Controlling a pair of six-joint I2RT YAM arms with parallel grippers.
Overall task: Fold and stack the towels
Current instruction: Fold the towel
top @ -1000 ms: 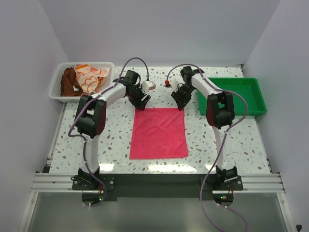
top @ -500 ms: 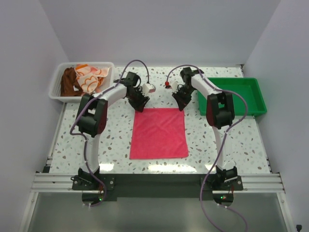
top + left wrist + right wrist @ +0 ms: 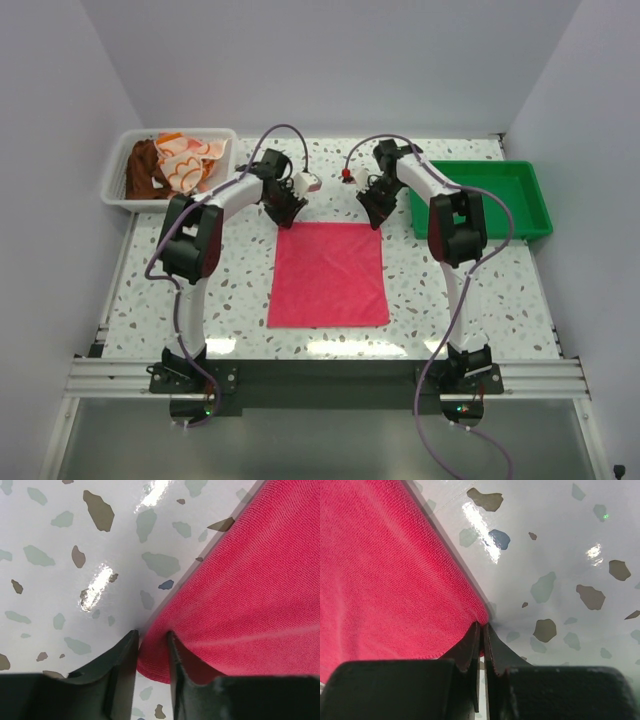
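A hot pink towel [image 3: 330, 275] lies spread flat on the speckled table, between the two arms. My left gripper [image 3: 285, 213] is at its far left corner; in the left wrist view the jaws [image 3: 152, 637] are closing on a bunched bit of the towel's [image 3: 250, 590] corner. My right gripper [image 3: 372, 213] is at the far right corner; in the right wrist view its jaws [image 3: 482, 626] pinch the towel's [image 3: 385, 580] corner tip. A dark brown towel [image 3: 142, 170] and an orange flower-pattern towel [image 3: 188, 160] lie crumpled in the basket. No salmon pink towel shows.
The white mesh basket [image 3: 115, 170] stands at the back left corner of the table. A green plastic tray [image 3: 500, 195] stands at the back right, close to the right arm. White walls close in the table on three sides.
My left gripper has lowered slightly at the towel's far left corner. The right gripper and the towel have hardly moved.
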